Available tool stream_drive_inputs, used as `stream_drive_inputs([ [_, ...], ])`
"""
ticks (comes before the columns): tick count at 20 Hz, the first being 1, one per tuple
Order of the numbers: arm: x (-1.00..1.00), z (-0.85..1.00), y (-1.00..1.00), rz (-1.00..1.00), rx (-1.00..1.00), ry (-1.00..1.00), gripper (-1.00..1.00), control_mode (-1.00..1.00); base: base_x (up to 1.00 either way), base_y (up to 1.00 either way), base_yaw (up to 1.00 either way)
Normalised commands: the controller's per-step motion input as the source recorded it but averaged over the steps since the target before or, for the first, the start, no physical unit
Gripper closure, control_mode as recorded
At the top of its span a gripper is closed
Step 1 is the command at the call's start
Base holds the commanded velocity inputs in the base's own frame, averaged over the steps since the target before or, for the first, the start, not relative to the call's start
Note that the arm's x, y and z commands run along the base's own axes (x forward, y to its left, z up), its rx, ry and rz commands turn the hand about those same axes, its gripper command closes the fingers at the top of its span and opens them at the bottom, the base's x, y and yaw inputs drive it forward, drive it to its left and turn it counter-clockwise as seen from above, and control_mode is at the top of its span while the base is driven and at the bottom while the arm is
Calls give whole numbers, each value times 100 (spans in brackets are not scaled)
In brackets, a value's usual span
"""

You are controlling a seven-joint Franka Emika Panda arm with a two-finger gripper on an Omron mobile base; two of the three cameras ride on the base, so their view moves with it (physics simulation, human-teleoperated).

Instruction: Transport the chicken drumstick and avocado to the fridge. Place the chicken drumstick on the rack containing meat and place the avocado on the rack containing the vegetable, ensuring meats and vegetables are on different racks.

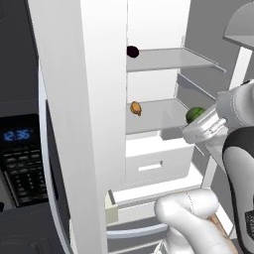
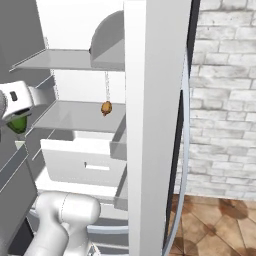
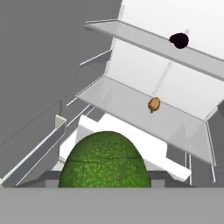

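The white two-finger gripper [image 1: 198, 119] is clamped on the round dark green mottled avocado [image 3: 105, 161], its fingers partly spread around the fruit, at the front edge of the open tall white-lined fridge [image 1: 149, 20]. The avocado sits level with the lower flat grey shelf [image 3: 131, 105], just outside it. On that lower shelf rests the small orange-brown lump of meat [image 3: 153, 104]. The upper pale-grey shelf [image 3: 144, 39] carries the small glossy near-black eggplant [image 3: 179, 40] toward its back. A white drawer [image 1: 158, 161] lies below the shelves.
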Motion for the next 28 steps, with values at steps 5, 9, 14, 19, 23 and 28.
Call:
stream_drive_inputs([
  [5, 52, 11, -1, 0, 0, -7, 100, -100, 0, 0, 0],
  [9, 51, 8, -5, 0, 0, -16, 100, -100, 0, 0, 0],
  [14, 35, 23, -11, 0, 0, -22, 100, -100, 0, 0, 0],
  [19, 58, 47, 1, -8, 0, 3, 100, -100, 0, 0, 0],
  [23, 45, 58, 0, -4, 0, 0, 100, -100, 0, 0, 0],
  [28, 38, 14, -3, 0, 0, -16, 100, -100, 0, 0, 0],
])
